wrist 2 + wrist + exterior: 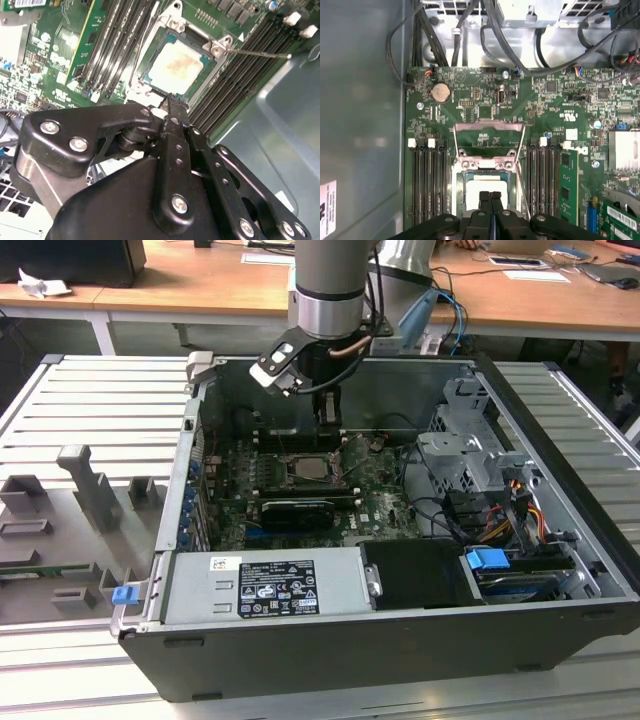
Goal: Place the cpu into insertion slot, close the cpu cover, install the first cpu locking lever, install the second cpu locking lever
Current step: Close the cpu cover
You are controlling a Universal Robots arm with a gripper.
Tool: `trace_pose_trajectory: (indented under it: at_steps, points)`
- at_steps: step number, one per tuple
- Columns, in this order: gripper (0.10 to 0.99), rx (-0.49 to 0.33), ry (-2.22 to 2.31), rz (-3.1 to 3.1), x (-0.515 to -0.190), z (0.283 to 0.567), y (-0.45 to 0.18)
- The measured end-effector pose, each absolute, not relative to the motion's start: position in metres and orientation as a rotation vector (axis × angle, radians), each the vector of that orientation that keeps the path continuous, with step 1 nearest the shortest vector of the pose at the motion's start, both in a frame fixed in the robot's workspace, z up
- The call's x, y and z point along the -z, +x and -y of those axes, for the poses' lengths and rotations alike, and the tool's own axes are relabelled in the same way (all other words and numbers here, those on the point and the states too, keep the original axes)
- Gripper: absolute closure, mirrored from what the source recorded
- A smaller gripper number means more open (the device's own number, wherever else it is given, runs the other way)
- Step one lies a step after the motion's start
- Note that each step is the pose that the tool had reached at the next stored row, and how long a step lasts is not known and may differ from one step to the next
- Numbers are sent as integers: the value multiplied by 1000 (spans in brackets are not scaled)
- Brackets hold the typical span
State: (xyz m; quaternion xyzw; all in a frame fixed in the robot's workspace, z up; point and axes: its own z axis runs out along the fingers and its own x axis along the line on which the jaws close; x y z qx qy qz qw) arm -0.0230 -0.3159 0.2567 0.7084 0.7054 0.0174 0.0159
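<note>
The cpu (308,468) sits in its socket (462,190) just above the exterior view's centre, so placing looks done; the cpu cover (489,129) is swung open. The gripper (491,195), fingers (484,202) together and empty, hangs over the cpu; closing calls for pushing the cover's free edge down.

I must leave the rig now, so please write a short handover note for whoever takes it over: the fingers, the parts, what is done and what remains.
gripper: fingers shut, holding nothing, tips over the cpu; whether they touch it cannot be told.
cpu: lies in the socket.
cpu cover: swung open, off the cpu.
locking lever: one thin rod stands free, not latched.
Done: cpu placed.
Left: closing the cover, both levers.
</note>
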Motion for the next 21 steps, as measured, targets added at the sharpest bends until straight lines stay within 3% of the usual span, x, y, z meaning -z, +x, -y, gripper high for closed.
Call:
trace_pose_trajectory:
  at_steps: [5,21]
  points:
    - [980,-54,2204,-2194,-271,316,-22]
    - [980,-54,2203,-2194,-271,316,3]
